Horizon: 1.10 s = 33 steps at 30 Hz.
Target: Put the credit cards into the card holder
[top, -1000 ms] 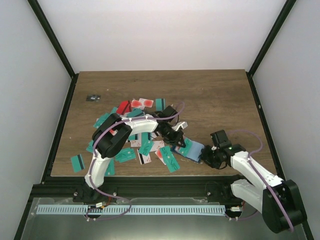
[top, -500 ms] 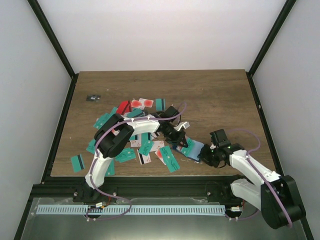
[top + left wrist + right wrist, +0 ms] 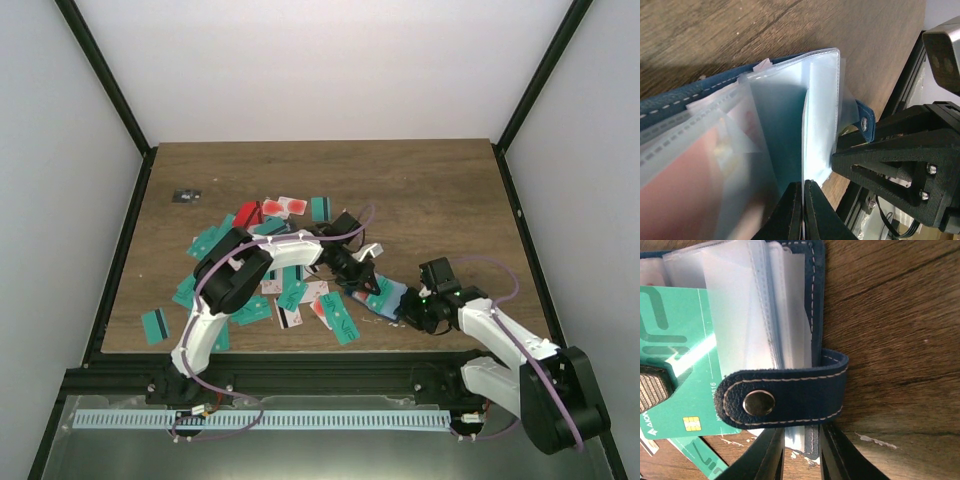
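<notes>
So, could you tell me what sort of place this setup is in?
Most likely a robotics lab test cell: a wooden table closed in by plain white walls and black frame posts, two robot arms bolted at its near edge, and loose cards scattered on it.

The far and right stretch of the desk (image 3: pixel 440 190) lies bare and open to approach. Left of centre, scattered credit cards (image 3: pixel 342 322) crowd the surface. The card holder (image 3: pixel 393 297) at near centre is hemmed in. The left pincer (image 3: pixel 367 283) pushes its teal card (image 3: pixel 680 340) in from the left, and the right pincer (image 3: pixel 408 312) straddles the holder's right edge. A small black object (image 3: pixel 186 196) sits far left.
</notes>
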Motion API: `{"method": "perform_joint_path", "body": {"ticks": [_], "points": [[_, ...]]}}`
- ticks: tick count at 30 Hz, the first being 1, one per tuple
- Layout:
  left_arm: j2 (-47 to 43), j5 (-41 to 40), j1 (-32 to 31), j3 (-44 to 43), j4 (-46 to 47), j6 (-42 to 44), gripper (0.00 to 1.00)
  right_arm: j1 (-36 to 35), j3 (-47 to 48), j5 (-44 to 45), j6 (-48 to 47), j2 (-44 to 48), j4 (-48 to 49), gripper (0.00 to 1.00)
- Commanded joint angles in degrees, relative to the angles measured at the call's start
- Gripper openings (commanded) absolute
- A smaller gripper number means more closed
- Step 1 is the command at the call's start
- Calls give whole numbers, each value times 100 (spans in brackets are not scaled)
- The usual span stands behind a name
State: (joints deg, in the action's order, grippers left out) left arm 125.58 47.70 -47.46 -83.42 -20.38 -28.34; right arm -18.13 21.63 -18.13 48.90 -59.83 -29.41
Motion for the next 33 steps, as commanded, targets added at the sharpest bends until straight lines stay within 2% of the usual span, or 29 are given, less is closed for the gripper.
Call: {"method": "perform_joint_path", "body": {"ticks": [1, 13, 33], "points": [[231, 7, -88, -167, 128, -69, 4, 28, -168, 106, -90, -177, 60, 23], [371, -62, -87, -341, 158, -71, 4, 25, -178, 34, -131, -194, 100, 22], [317, -715, -69, -516, -204, 613, 4, 20, -215, -46, -159, -193, 49, 22]]}}
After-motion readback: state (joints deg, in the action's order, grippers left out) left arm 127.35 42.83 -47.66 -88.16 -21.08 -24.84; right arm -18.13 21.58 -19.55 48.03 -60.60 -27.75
